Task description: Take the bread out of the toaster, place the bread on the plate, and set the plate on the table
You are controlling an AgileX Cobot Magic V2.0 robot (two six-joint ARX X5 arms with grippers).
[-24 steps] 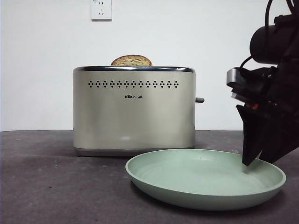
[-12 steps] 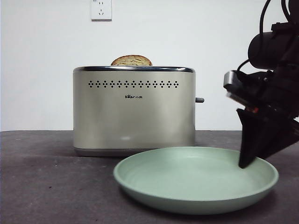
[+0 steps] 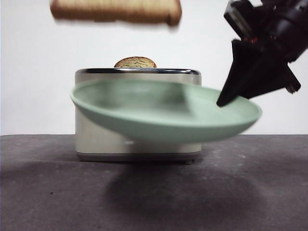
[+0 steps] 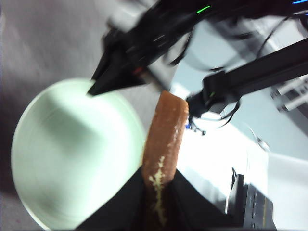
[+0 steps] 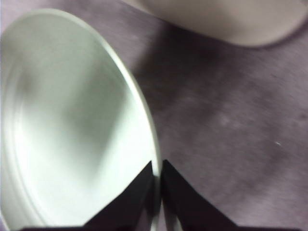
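Observation:
My right gripper [image 3: 224, 100] is shut on the right rim of the mint-green plate [image 3: 159, 113] and holds it tilted in the air in front of the toaster [image 3: 139, 147]. The right wrist view shows its jaws [image 5: 158, 167] clamped on the plate's rim [image 5: 62, 120]. My left gripper [image 4: 159, 173] is shut on the bread [image 4: 164, 130], held above the plate [image 4: 72, 154]. In the front view the bread [image 3: 115, 10] lies flat at the top edge, and the left gripper is out of view there. A second slice's domed top [image 3: 135, 62] shows in the toaster.
The dark table [image 3: 57, 192] lies under the raised plate, with the plate's shadow on it. The toaster's corner [image 5: 231, 19] shows beyond the plate in the right wrist view. The right gripper's tip [image 4: 98, 86] shows at the plate's rim in the left wrist view.
The right gripper has lifted the plate off the table and carried it up and left, in front of the toaster. The bread has come into the front view at the top.

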